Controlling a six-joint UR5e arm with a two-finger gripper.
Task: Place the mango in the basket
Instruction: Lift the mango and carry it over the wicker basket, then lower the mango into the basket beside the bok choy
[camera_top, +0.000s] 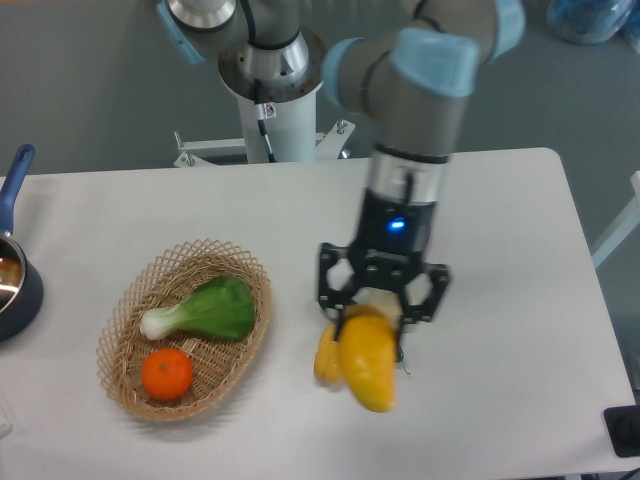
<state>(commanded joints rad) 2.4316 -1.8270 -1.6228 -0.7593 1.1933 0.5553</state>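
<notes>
Progress: the mango (368, 372) is gripped and looks lifted off the counter (500, 220), but it is not yet over the basket (255, 290); carrying it across and letting go are left.
Tool: the tool (372, 318) is closed on the mango's upper end, its fingers clamped on either side.
Mango location: toward the counter's front edge, right of the basket and apart from it.
Axis: long axis slightly tilted from upright, lower end pointing at the front edge.
Neighbour: another yellow item appears at its left side.
Basket contents: a green vegetable (205, 310) and an orange (166, 374).
</notes>
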